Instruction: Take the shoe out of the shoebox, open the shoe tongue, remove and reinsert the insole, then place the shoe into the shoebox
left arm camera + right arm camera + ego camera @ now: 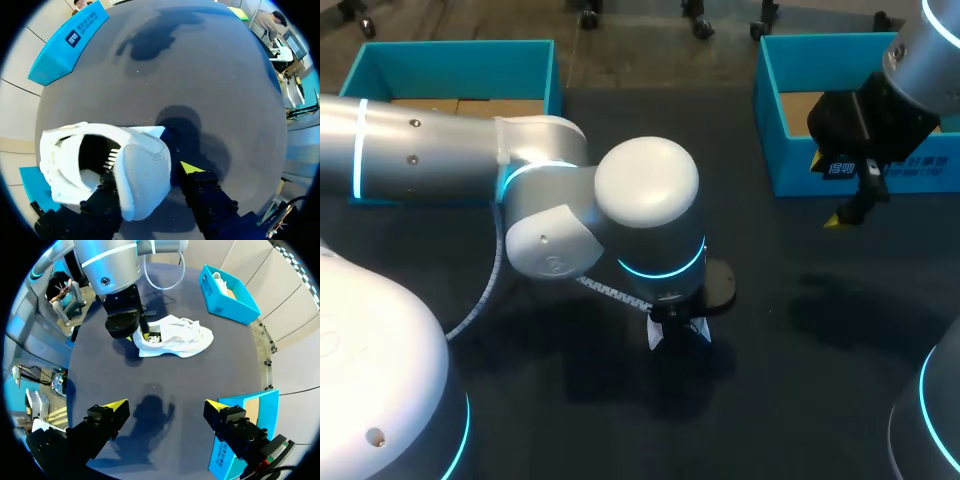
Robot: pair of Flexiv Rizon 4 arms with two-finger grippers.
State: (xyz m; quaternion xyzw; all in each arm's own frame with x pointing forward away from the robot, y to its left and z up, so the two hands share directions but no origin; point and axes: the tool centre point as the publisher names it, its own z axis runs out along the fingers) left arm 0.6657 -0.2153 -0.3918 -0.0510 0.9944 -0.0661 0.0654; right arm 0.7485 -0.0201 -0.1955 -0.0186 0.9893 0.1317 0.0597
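Note:
A white shoe stands upright on the dark table, outside both boxes. My left gripper points down at its heel end. In the left wrist view the heel sits between the open fingers: one finger is inside the shoe mouth, and the yellow tip of the other stands just outside the heel. From above, the left wrist hides most of the shoe. My right gripper hangs open and empty above the table, well short of the shoe, near the right-hand blue shoebox.
A second blue box stands at the back left of the table; in the right wrist view it holds another white shoe. The dark tabletop stretches bare between the shoe and the right box.

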